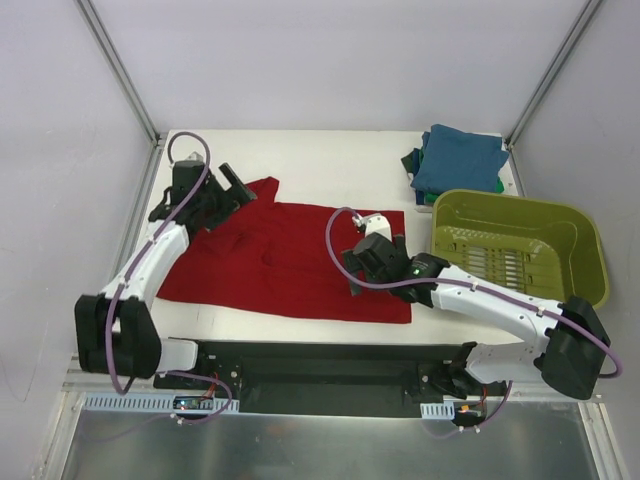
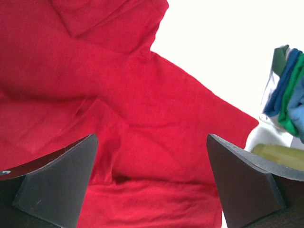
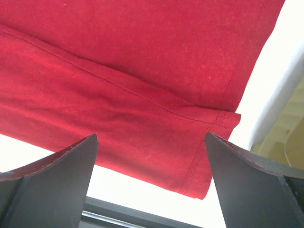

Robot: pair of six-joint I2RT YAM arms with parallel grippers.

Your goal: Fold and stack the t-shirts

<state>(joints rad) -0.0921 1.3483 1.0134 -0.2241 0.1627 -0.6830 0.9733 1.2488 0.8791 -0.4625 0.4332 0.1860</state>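
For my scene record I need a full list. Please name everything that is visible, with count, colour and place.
red t-shirt: one, dark red, spread out mid-table.
folded t-shirts: one pile, teal-blue on top, green and blue edges below, far right corner; exact number unclear.
basket: one, olive-green, empty, right side, near side of the pile.
table: one, white.
left gripper: one, black, open, above the shirt's far left part.
right gripper: one, black, open, above the shirt's near right corner.

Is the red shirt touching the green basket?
Apart. The top view shows a strip of bare table between the red shirt and the basket.
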